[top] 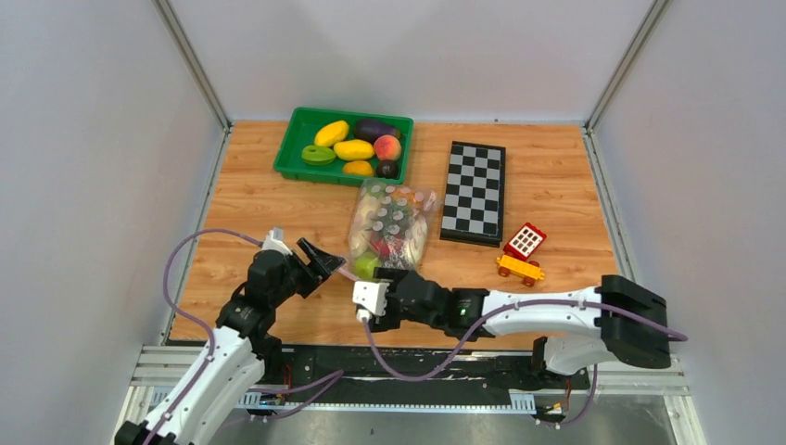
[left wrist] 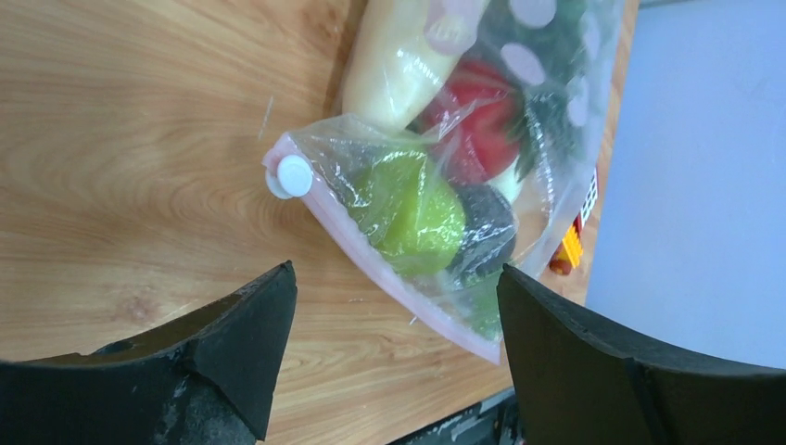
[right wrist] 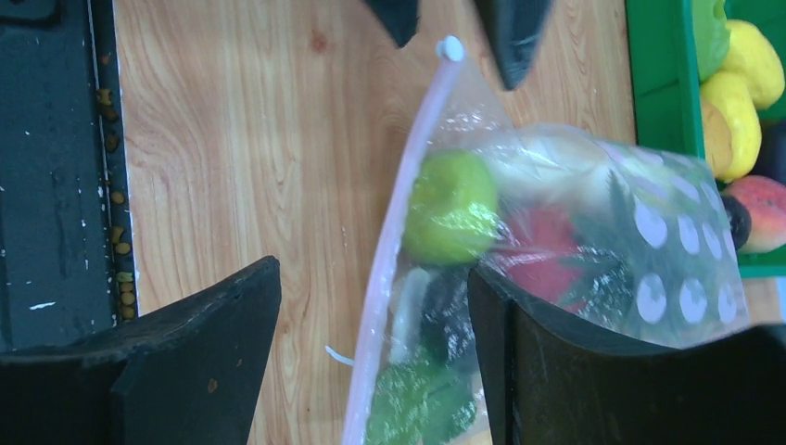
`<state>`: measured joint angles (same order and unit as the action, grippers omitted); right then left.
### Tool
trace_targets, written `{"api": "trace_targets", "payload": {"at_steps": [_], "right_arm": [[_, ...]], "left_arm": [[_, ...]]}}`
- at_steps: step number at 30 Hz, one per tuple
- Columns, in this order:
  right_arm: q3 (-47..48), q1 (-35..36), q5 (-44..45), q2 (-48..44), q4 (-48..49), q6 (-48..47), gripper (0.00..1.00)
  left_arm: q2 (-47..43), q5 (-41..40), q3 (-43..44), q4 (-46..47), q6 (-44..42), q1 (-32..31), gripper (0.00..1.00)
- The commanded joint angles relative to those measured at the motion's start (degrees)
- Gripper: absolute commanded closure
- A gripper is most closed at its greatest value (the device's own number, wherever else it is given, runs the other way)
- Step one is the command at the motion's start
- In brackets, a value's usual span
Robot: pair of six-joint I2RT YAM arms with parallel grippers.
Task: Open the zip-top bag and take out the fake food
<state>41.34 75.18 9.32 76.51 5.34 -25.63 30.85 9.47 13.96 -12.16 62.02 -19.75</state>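
The zip-top bag point(top: 391, 222) lies mid-table, holding a green pear point(left wrist: 412, 209), a red apple point(left wrist: 482, 116), a long white radish point(left wrist: 403, 56) and a leafy green piece point(right wrist: 417, 399). Its pink zip strip point(left wrist: 371, 269) faces the arms, with a white slider point(left wrist: 289, 176) at the left end. My left gripper point(top: 323, 260) is open just near of the slider, touching nothing. My right gripper point(right wrist: 373, 269) is open astride the zip strip point(right wrist: 389, 278), and the bag film lies beyond the fingers point(right wrist: 556, 371). The left gripper's fingertips point(right wrist: 505, 37) flank the slider point(right wrist: 450, 46) in the right wrist view.
A green tray point(top: 295, 139) at the back holds yellow fruits, a purple eggplant and a peach. A folded chessboard point(top: 474, 192) lies right of the bag. A red-yellow toy block car point(top: 522, 253) stands near it. Grey walls enclose the table.
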Motion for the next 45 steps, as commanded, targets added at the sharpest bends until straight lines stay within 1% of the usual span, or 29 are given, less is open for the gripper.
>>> {"api": "trace_targets", "payload": {"at_steps": [1,2,4,7,11,14,16,18,22,23,26,28,32,36,39,40,42,44,45], "right_arm": [[4.09,4.08,7.22,6.07,4.31,-9.19,0.28],[4.88,4.91,9.16,8.10,4.62,-10.75,0.31],[7.02,6.38,14.20,12.73,5.24,-13.36,0.38],[8.90,7.36,18.45,17.67,7.70,-16.08,0.43],[9.80,7.53,21.60,21.49,11.92,-18.06,0.49],[10.30,7.53,24.09,24.11,13.74,-19.74,0.52],[10.14,7.47,25.68,25.71,14.78,-20.97,0.59],[9.50,7.52,26.92,26.95,16.09,-21.91,0.70],[7.78,7.68,27.71,26.56,16.25,-21.52,0.81],[7.28,7.70,27.83,25.76,16.01,-21.37,0.85],[5.34,7.70,27.62,22.31,13.37,-19.80,0.96],[3.72,7.73,26.51,18.80,11.54,-18.37,1.00],[-0.56,7.68,23.33,12.61,9.96,-15.82,1.00],[-4.31,7.63,22.85,8.48,8.31,-14.32,1.00],[-5.95,7.59,23.06,6.53,6.92,-13.45,1.00],[-6.16,7.59,22.85,6.08,6.62,-13.14,0.99],[-5.48,7.61,22.07,5.68,5.90,-12.41,0.89],[-3.81,7.60,20.63,6.08,5.48,-11.70,0.71],[-2.87,7.61,19.94,7.01,5.58,-11.58,0.65]], "left_arm": [[-4.87,-8.98,5.27,-12.79,-2.55,-0.03,0.12],[-5.64,-9.31,6.01,-14.51,-2.79,-0.03,0.10],[-6.77,-12.43,7.69,-17.78,-3.37,-0.03,0.07],[-6.99,-14.76,10.25,-21.38,-4.85,-0.03,0.05],[-6.00,-17.03,12.79,-24.61,-6.38,-0.03,0.03],[-5.17,-16.92,13.12,-24.87,-6.64,-0.03,0.03],[-4.78,-16.31,12.80,-24.33,-6.53,-0.03,0.03],[-4.66,-15.72,12.41,-23.61,-6.37,-0.03,0.03],[-4.58,-14.99,11.90,-22.35,-6.30,-0.03,0.03],[-4.51,-14.87,11.82,-22.11,-6.23,-0.03,0.03],[-4.09,-13.79,11.43,-20.80,-6.00,-0.03,0.03],[-3.53,-12.40,10.85,-19.28,-5.75,-0.03,0.03],[-1.78,-7.08,8.82,-13.90,-4.70,-0.03,0.03],[1.82,-1.15,7.42,-8.30,-4.26,-0.03,0.05],[4.16,0.43,7.20,-6.56,-4.36,-0.03,0.06],[4.53,0.33,7.22,-6.57,-4.38,-0.03,0.06],[4.47,-0.37,7.23,-6.79,-4.20,-0.03,0.06],[3.57,-1.61,7.50,-7.57,-3.90,-0.03,0.06],[2.95,-2.48,7.73,-8.24,-3.79,-0.03,0.06]]}}
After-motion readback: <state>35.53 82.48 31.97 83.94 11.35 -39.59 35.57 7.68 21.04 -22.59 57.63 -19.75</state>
